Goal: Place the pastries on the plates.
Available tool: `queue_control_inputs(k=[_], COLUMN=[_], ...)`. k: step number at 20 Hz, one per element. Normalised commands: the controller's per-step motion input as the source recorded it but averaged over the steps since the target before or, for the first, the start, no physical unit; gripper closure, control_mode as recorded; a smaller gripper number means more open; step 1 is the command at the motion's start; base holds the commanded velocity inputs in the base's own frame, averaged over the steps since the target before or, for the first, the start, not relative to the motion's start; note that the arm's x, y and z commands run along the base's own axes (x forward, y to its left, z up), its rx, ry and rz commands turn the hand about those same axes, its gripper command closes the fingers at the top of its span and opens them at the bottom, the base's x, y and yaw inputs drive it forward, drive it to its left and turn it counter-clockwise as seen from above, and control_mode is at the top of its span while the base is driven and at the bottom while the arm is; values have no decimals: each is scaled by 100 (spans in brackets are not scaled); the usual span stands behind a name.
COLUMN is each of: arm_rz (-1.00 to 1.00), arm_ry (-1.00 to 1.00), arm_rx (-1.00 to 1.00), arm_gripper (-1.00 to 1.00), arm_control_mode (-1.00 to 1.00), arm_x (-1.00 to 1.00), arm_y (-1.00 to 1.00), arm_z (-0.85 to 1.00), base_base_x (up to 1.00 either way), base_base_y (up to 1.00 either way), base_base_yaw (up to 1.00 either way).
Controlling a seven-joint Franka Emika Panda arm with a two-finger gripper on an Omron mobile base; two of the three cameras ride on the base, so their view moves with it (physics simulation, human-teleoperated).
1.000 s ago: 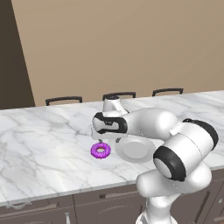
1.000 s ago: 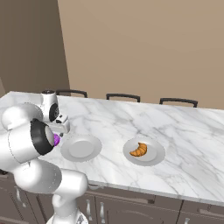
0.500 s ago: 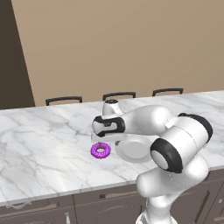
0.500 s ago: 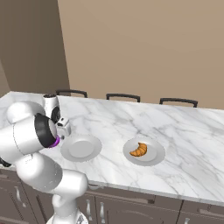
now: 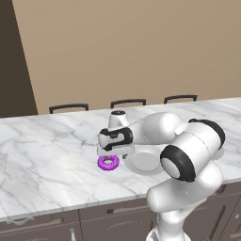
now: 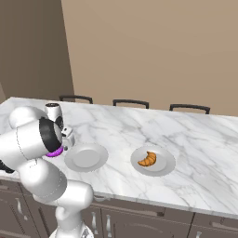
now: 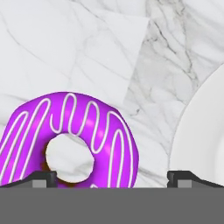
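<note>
Marble counter (image 5: 47,155) held the donut (image 5: 108,163) just left of an empty plate (image 5: 143,162); the croissant (image 6: 147,158) was already plated. The gripper (image 7: 112,177) hovered spread above, off-centre, so one finger risked nudging the donut aside.

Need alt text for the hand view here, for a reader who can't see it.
Close overhead look at a purple donut with white icing stripes lying on the marble counter, only its right part between the open end effector's two dark fingertips. The curved rim of a light-grey plate enters at the right.
</note>
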Motion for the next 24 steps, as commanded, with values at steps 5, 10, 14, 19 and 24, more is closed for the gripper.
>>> queue_control_inputs(k=[5,10,14,19,24], arm_rz=[0,0,0,0,0], arm_ry=[0,0,0,0,0], arm_rx=[0,0,0,0,0], arm_gripper=[-100,-100,-100,-100,-100], arm_control_mode=[-100,-100,-100,-100,-100], arm_x=[0,0,0,0,0], arm_y=[0,-2,-1,0,0], arm_z=[-2,-7,-21,-24,-9], base_base_x=[0,0,0,0,0], base_base_y=[0,0,0,0,0], base_base_yaw=[0,0,0,0,0])
